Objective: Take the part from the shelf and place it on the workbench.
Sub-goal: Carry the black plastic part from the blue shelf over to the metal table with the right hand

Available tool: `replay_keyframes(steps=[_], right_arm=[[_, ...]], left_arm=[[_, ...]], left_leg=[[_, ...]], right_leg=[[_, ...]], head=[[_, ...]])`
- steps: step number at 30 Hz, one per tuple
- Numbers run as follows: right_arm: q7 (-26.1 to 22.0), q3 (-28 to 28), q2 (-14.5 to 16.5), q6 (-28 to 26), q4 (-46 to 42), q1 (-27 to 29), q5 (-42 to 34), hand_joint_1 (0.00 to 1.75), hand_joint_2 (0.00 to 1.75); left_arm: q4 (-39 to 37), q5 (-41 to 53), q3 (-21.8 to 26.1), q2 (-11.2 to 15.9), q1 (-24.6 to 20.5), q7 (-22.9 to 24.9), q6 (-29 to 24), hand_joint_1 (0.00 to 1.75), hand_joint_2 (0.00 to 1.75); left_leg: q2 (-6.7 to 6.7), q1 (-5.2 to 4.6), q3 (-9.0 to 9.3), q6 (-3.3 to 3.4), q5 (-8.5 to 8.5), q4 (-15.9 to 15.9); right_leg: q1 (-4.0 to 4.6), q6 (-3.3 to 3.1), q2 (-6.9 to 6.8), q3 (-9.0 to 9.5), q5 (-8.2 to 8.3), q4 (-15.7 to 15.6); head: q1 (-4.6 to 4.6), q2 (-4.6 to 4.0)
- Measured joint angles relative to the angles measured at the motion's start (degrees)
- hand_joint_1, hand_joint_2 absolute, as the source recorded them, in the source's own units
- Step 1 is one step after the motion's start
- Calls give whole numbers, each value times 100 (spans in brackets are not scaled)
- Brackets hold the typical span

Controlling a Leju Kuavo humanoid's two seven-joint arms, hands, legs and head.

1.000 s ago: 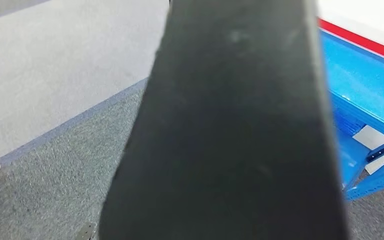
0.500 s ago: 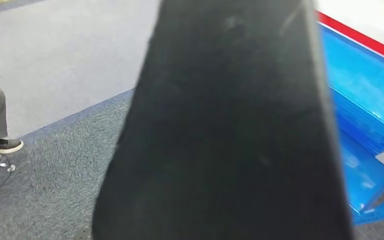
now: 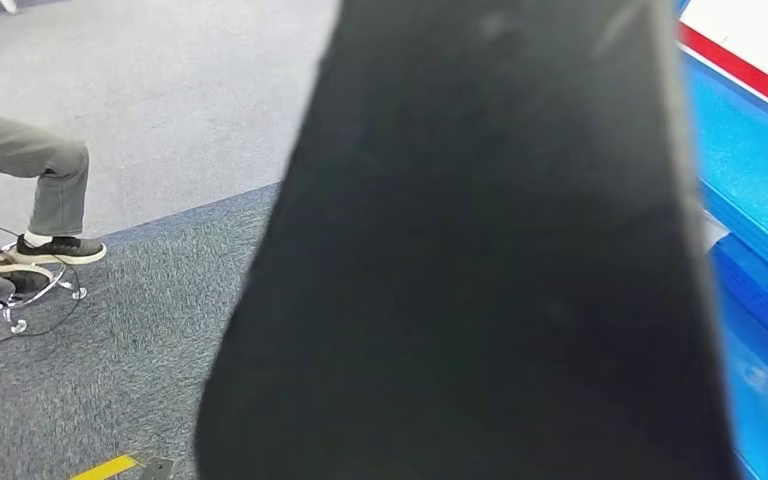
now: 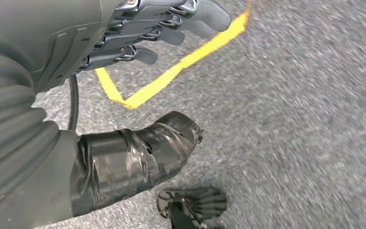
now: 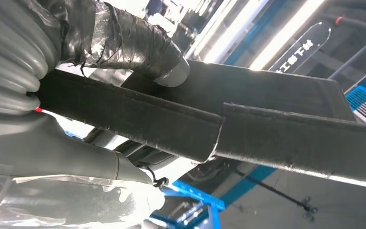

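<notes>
1. Head view: a large flat black part (image 3: pixel 480 260) takes up the middle of the picture, wider at the near end and narrowing toward the far end — it is held up close to the camera, above the floor. To the robot's left lies grey carpet (image 3: pixel 110 350), darker near and paler farther off, with a short piece of yellow tape (image 3: pixel 105 468) at the near edge. A person's leg (image 3: pixel 45 170) in grey trousers with a dark shoe shows at the far left, beside the chromed foot of a chair (image 3: pixel 30 300) and a thin cable. To the robot's right stands a blue shelf (image 3: pixel 755 180) with a red and white edge at its far corner.

2. Left wrist view: the left hand (image 4: pixel 138 43) hangs over the grey carpet and holds nothing. Its dark fingers (image 4: pixel 171 26) are lightly bent and apart from the taped thumb (image 4: pixel 138 157). A yellow tape line (image 4: pixel 171 76) forms an angle on the floor beyond the fingers.

3. Right wrist view: the right hand (image 5: pixel 62 81) grips the black part (image 5: pixel 248 124) — the taped thumb (image 5: pixel 128 43) lies across one face of the part's edge and the palm presses against the other. The part's long edge runs away from the hand across the picture. Behind it show bright ceiling lights and blue shelf framing (image 5: pixel 205 205).
</notes>
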State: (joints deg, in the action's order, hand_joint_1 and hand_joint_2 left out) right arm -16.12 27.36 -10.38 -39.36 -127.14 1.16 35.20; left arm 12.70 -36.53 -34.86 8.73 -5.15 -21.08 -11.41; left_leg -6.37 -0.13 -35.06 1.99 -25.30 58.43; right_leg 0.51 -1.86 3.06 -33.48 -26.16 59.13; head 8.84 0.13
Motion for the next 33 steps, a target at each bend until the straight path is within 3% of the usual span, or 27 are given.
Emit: replay_keyframes(steps=[2, 4, 6, 8, 9, 10, 12, 13, 15, 17, 19, 20, 22, 23, 24, 25, 26, 28, 29, 31, 32, 33], right_arm=[[-22, -2, 2, 1, -2, -2, -71, 175, 175], [-49, -3, 8, 2, -2, -3, -135, 175, 175], [-76, -3, 14, 2, -1, 1, -190, 175, 175], [-87, -4, 20, 2, 1, 4, -213, 175, 175], [-90, -4, 23, 2, 1, 5, -219, 175, 175], [-91, -4, 25, 2, 2, 5, -224, 175, 175], [-97, -4, 27, 3, 1, 4, -242, 175, 175], [-102, -4, 28, 3, 1, 2, -254, 175, 175], [-108, -4, 28, 4, -1, 1, -287, 175, 175], [-114, -4, 28, 4, 0, 1, -328, 175, 175], [-128, -4, 27, 4, 1, 0, -358, 175, 175], [-134, -6, 27, 3, 1, 2, -367, 175, 175], [-139, -9, 26, 2, 1, 13, -373, 175, 175], [-139, -10, 26, 2, 1, 17, -373, 175, 175], [-139, -10, 26, 2, 1, 21, -373, 175, 175], [-139, -10, 26, 2, 1, 21, -373, 175, 175], [-139, -10, 26, 2, 0, 22, -373, 175, 175], [-139, -10, 26, 2, -1, 22, -372, 175, 175], [-139, -10, 26, 2, -1, 23, -371, 175, 175], [-139, -10, 26, 2, -1, 29, -359, 175, 175], [-137, -10, 27, 2, -1, 31, -348, 175, 175], [-132, -10, 27, 3, -1, 30, -333, 175, 175]], left_arm=[[0, -4, 0, 14, 25, -1, 3, 0, 175], [1, -9, 0, 26, 41, -1, 10, 0, 175], [2, -15, -1, 22, 21, 0, 19, 0, 175], [2, -28, -2, 22, 8, 2, 20, 0, 175], [2, -37, -2, 23, 15, 3, 20, 0, 175], [2, -43, -2, 27, 24, 7, 20, 0, 175], [3, -48, -2, 26, 26, 12, 28, 0, 175], [3, -50, -2, 25, 16, 15, 47, 0, 175], [4, -61, -2, 26, -2, 26, 100, 0, 175], [3, -79, -2, 41, 6, 39, 131, 0, 175], [2, -88, -3, 41, 23, 42, 131, 0, 175], [2, -90, -3, 40, 21, 42, 128, 0, 175], [2, -95, -3, 39, 11, 36, 123, 0, 175], [2, -98, -3, 39, 8, 34, 123, 0, 175], [2, -102, -3, 39, 9, 33, 123, 0, 175], [2, -104, -4, 39, 12, 32, 122, 0, 175], [2, -107, -4, 39, 14, 30, 121, 0, 175], [2, -116, -4, 30, 10, 21, 116, 0, 175], [2, -124, -4, 22, 5, 17, 112, 0, 175], [2, -144, -3, 9, 7, 16, 104, 0, 175], [2, -156, -3, 10, 19, 19, 101, 0, 175], [2, -164, -3, 4, 38, 23, 99, 0, 175]], left_leg=[[-57, 7, -5, -32, 17, -33], [150, -15, -57, -107, -74, 81], [453, 22, -332, -231, -351, 624], [556, 109, -681, -357, -568, 1266], [580, 150, -752, -416, -543, 1374], [615, 187, -705, -474, -418, 1258], [807, 236, -377, -577, -82, 594], [909, 240, -233, -577, 19, 302], [980, 220, -150, -441, 19, 116], [845, 211, -173, -264, 11, 141], [727, 213, -166, -169, 20, 121], [671, 215, -162, -129, 30, 111], [547, 192, -179, -75, 42, 108], [473, 173, -187, -59, 46, 108], [394, 151, -189, -50, 48, 109], [309, 130, -184, -46, 48, 110], [222, 113, -173, -45, 49, 110], [57, 85, -161, -52, 52, 117], [-17, 83, -171, -63, 60, 123], [-144, 100, -213, -115, 95, 114], [-207, 112, -229, -149, 117, 96], [-177, 111, -246, -178, 118, 100]], right_leg=[[-9, -2, -97, 86, 28, -140], [-68, 12, -227, 210, 79, -310], [-102, 23, -370, 277, 100, -390], [-130, 53, -514, 282, 73, -372], [-158, 87, -582, 282, 48, -349], [-194, 129, -648, 282, 17, -316], [-257, 235, -771, 281, -70, -210], [-256, 293, -828, 277, -120, -148], [-215, 386, -920, 282, -187, -85], [-210, 447, -1012, 321, -216, -97], [-250, 482, -870, 301, -363, 35], [-258, 480, -715, 207, -523, 265], [-230, 439, -424, -166, -918, 1051], [-206, 415, -369, -353, -1033, 1409], [-184, 384, -342, -472, -1041, 1607], [-164, 344, -323, -482, -925, 1570], [-144, 295, -289, -388, -716, 1311], [-118, 189, -57, -89, -306, 553], [-113, 164, 67, 23, -205, 270], [-99, 161, 174, 93, -193, 75], [-103, 161, 116, 113, -185, 43], [-111, 147, 43, 136, -165, 10]], head=[[9, 0], [63, 0], [137, 0], [161, 0], [166, 0], [168, 0], [187, 0], [209, 0], [248, 0], [258, 0], [259, 0], [254, 0], [256, 0], [255, 0], [260, 0], [260, 0], [260, 0], [265, 0], [269, 0], [279, 0], [278, 0], [281, 0]])
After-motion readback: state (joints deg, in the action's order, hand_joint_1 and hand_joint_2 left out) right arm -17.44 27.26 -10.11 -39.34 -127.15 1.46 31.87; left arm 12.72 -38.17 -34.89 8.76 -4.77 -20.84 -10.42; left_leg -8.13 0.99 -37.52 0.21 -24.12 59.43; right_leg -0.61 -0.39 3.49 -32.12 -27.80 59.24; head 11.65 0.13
